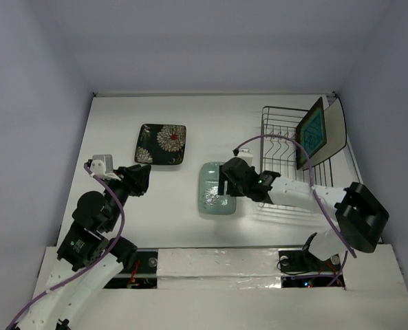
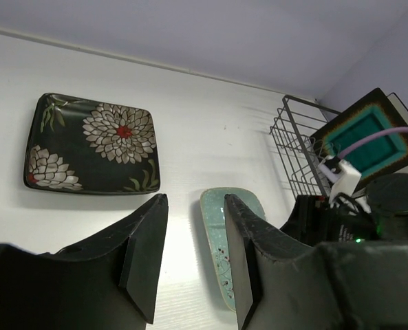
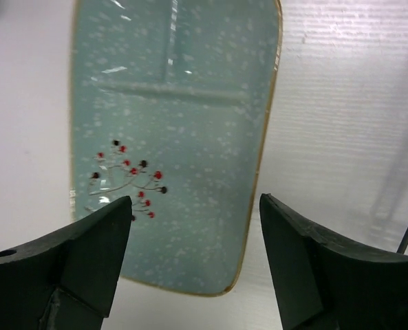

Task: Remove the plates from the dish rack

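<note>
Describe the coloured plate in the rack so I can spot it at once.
Look to the dark wire dish rack at the far right of the table. Two plates stand tilted at its right end; the one you want is the teal square plate with a brown rim, on the left of the pair. Its neighbour, the cream-white plate, is plain.

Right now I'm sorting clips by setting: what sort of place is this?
Probably a lab test booth, not a kitchen: white table, plain enclosing walls, just a dish rack and plates.
</note>
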Tool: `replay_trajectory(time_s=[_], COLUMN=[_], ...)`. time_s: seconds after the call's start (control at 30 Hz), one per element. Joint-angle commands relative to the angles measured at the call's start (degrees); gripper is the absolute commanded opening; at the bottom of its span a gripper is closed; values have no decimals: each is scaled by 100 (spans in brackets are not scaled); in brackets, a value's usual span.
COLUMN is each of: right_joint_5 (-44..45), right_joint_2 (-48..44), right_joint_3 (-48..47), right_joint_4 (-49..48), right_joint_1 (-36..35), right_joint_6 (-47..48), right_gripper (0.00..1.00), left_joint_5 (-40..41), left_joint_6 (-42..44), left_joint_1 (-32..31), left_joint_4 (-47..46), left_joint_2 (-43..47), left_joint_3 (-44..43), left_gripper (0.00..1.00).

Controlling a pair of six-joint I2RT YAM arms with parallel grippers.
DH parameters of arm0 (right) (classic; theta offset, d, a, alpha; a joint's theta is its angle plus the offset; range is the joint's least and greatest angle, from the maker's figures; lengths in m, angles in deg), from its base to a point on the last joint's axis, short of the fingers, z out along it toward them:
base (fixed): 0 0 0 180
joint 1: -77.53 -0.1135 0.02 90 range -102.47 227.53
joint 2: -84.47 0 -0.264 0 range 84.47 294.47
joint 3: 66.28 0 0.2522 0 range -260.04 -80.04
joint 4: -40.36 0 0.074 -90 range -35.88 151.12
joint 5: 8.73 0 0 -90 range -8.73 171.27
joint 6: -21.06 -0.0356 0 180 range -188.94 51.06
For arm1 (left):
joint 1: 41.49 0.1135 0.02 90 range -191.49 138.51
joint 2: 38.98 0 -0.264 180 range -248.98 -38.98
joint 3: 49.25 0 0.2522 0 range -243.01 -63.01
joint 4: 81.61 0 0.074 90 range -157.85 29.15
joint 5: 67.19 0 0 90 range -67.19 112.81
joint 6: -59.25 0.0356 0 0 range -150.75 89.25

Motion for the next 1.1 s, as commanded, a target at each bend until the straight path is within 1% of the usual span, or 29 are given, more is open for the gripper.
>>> replay_trajectory(time_s=[0.0,0.03,0.07,0.1,0.13,0.17,0.2,0.23,0.27,0.3,0.33,0.37,0.4,0.43,0.47,0.5,0.53,0.57,0.6,0.63,0.67,0.7,0.73,0.8,0.87,0.9,0.97,1.03,1.07], right_joint_5=[157,209,288,489,621,814,1329,1570,1737,1991,2011,1942,1619,1468,1388,1292,1195,1107,993,905,704,101,-79,-72,-325,-605,-730,-1238,-1406], right_joint_2=[-388,-519,-616,-748,-1054,-1213,-1345,-1573,-1680,-1785,-1899,-2101,-2181,-2243,-2269,-2235,-2156,-2051,-1832,-1743,-1673,-1594,-1480,-1417,-1269,-1146,-804,-566,-260], right_joint_3=[-585,-794,-884,-971,-1042,-1217,-1349,-1498,-1778,-1903,-2000,-2096,-2332,-2465,-2597,-2912,-3080,-3264,-3405,-3476,-3460,-3416,-3372,-3337,-3371,-3424,-3530,-3600,-3652], right_joint_4=[361,484,737,844,941,1229,1467,1713,2185,2364,2462,2558,2585,2594,2638,2691,2769,3005,3042,3017,2877,2771,2701,2499,2366,2401,2358,2261,2330], right_joint_1=[-140,-140,-140,-140,-140,-140,-140,77,219,403,631,1233,1561,1878,2160,2632,2863,3100,3503,3733,4014,4321,4838,5175,5544,5624,5730,5800,5871], right_joint_6=[254,263,272,281,307,386,412,448,587,710,868,1270,1483,1676,1983,2134,2266,2441,2530,2618,2706,2837,2891,2979,3058,3067,3102,3268,3365], right_gripper=[80,80,75,70,60,27,14,0,0,0,0,0,0,2,10,22,35,50,54,57,60,60,60,60,60,60,60,61,61], left_joint_5=[-19,-19,-19,-19,-19,-19,-19,-19,-19,-19,-19,-19,-19,-19,-19,-19,-19,-19,-19,-19,-19,-19,-19,-19,-19,-19,-19,-19,-19], left_joint_6=[-4,-4,5,5,14,14,23,23,32,23,32,32,23,14,14,23,23,32,23,23,23,32,32,40,49,49,67,76,76], left_joint_1=[22,22,22,22,22,22,22,22,22,22,22,22,22,22,22,22,22,22,22,22,22,22,22,22,22,22,22,22,22], left_joint_4=[-196,-196,-205,-214,-214,-214,-223,-223,-223,-231,-240,-258,-258,-267,-284,-284,-275,-241,-249,-258,-258,-258,-267,-284,-293,-302,-337,-328,-337], left_joint_2=[84,102,110,128,137,137,154,172,181,207,233,242,268,295,304,339,356,374,426,453,479,523,550,611,638,664,673,691,699], left_joint_3=[17,17,8,17,17,17,25,17,17,17,25,43,52,60,61,61,52,34,43,52,43,52,52,69,69,69,69,78,78], left_gripper=[35,36,36,36,36,36,36,36,36,36,36,34,32,25,21,16,7,4,3,3,3,5,10,15,20,22,27,32,32])
